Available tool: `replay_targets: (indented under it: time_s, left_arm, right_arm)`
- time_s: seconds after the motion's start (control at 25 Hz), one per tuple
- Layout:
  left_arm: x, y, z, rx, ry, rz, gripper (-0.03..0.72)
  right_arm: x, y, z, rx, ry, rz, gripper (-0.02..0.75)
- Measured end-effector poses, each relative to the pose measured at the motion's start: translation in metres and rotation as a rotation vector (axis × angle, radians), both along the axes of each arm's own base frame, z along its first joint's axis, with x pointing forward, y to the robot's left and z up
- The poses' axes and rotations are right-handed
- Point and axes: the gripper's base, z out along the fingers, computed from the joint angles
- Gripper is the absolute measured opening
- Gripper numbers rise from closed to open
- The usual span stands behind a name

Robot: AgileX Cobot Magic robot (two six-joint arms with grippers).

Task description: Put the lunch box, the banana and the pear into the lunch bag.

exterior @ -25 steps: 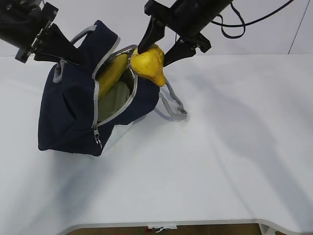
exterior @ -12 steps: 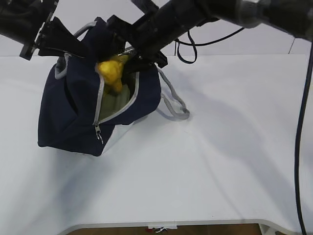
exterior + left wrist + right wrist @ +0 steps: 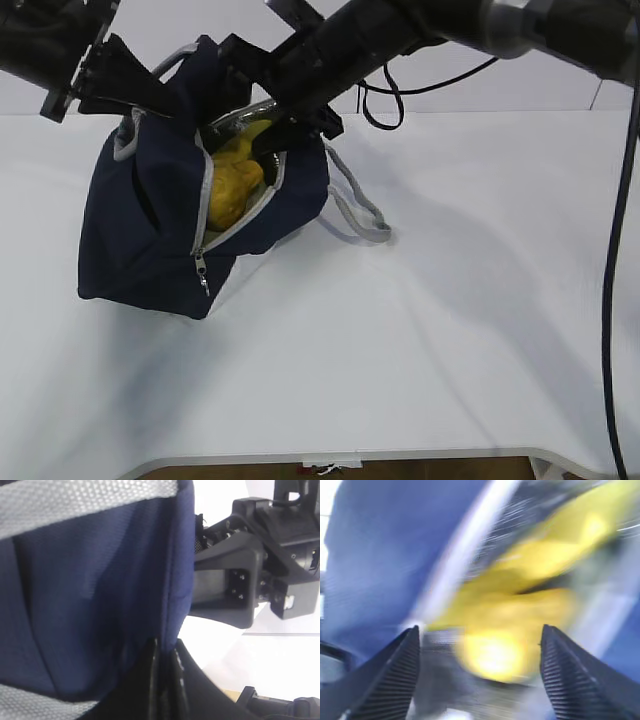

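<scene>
Pear (image 3: 232,188) inside bag (image 3: 150,240) mouth, beside banana (image 3: 248,138), on white worktop (image 3: 450,320). Right jaws (image 3: 268,138) spread wide above the fruit, holding nothing. Left jaws (image 3: 165,680) pinched shut on the bag's rim, keeping it open. Firm, smooth, likely light; best gripped across the squat body. Soft fabric sags. Grey handle (image 3: 355,210) drapes nearby. Lunch box partly visible.

Lab: bare white table (image 3: 450,330)
</scene>
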Motion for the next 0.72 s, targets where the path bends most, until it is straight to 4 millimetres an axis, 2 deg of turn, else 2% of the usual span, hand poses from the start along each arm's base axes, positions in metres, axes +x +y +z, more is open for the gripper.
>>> replay_targets:
  time_s: [0.2,0.36,0.56,0.72]
  left_arm:
    - [0.000,0.000,0.000,0.004,0.000,-0.001,0.001]
    - [0.000,0.001,-0.002,0.023,-0.001,-0.006,0.001]
    - [-0.001,0.002,-0.003,0.042,-0.001,-0.009,0.001]
    - [-0.001,0.002,-0.003,0.044,-0.001,-0.010,0.001]
  right_arm:
    - [0.003,-0.016,0.016,-0.037,-0.020,0.038,0.595]
    - [0.012,-0.045,0.026,-0.170,-0.059,0.008,0.578]
    - [0.021,-0.074,0.021,-0.342,-0.055,-0.078,0.574]
    - [0.025,-0.073,0.008,-0.352,-0.019,-0.081,0.573]
